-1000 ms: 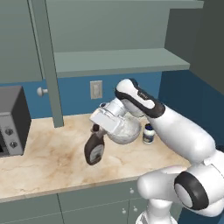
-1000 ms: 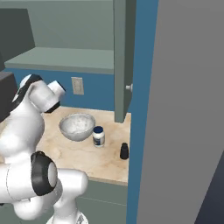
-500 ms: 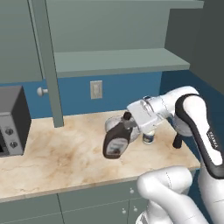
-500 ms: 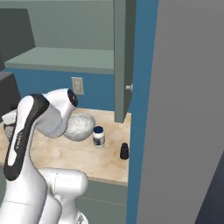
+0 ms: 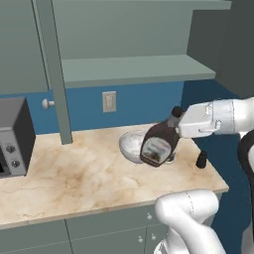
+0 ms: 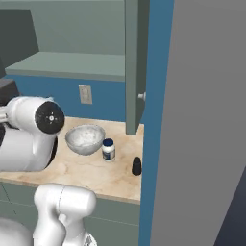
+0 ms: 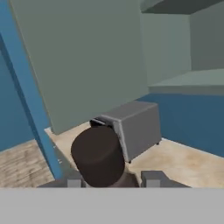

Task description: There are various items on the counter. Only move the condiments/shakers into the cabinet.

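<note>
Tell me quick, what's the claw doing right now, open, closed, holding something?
Claw: closed on the syrup bottle, gripping it at the neck and holding it tilted in the air above the counter.

The counter (image 5: pixel 74 173) is a beige marbled stone slab with brownish veins, spanning the lower half of the left base view. Resting on it:

- A grey appliance (image 5: pixel 12 136) at the far left edge of the frame.
- A mottled grey-white bowl (image 6: pixel 85 139) near the back, centre-left of the right base view.
- A white jar with a dark blue lid (image 6: pixel 108 150), just beside the bowl on its right.
- A small black shaker (image 6: pixel 137 166), right of the jar near the counter's right end.
</note>
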